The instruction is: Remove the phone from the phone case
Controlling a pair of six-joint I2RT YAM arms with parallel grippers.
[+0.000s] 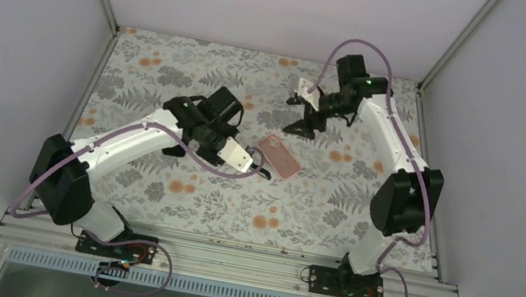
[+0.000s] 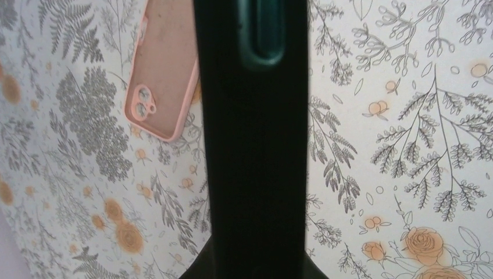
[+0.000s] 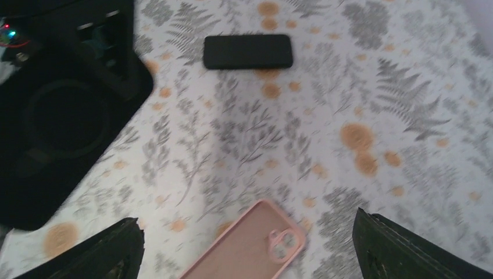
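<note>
Left pincer (image 1: 262, 170) first. In its own wrist view a flat black thing shows up as one solid dark column straight down the middle with no gap anywhere, so I'd call the fingers closed on it. That column covers the right edge of the case (image 2: 161, 70). The fingers aren't nipping that edge; the black thing is just in front of it. From the top camera the tip sits right up against the case, at about its 7 o'clock corner.

The case is pink and lies flat on the flowery surface (image 1: 176, 69). It looks open side up: there's a raised lip along the edges, the camera cutout is showing, and nothing is inside. In the top view it's roughly in the middle of the surface, turned on a diagonal.

Right pincer (image 3: 247, 224): spread wide. One finger pokes in at 7 o'clock of its wrist view and the other at 5 o'clock. Nothing is held between them, with just the camera end of the case on the surface down below. From the top camera it hangs at about 1 o'clock from the case, clearly apart from it.

The phone (image 3: 247, 51) is black and lies flat on the surface on its own. It's at 12 o'clock in the right wrist view, well apart from the case at 6 o'clock. The dark blurry mass at 9 o'clock in that view is mostly the flat black thing the left pincer holds. I can't pick the phone out for sure in the top view.
</note>
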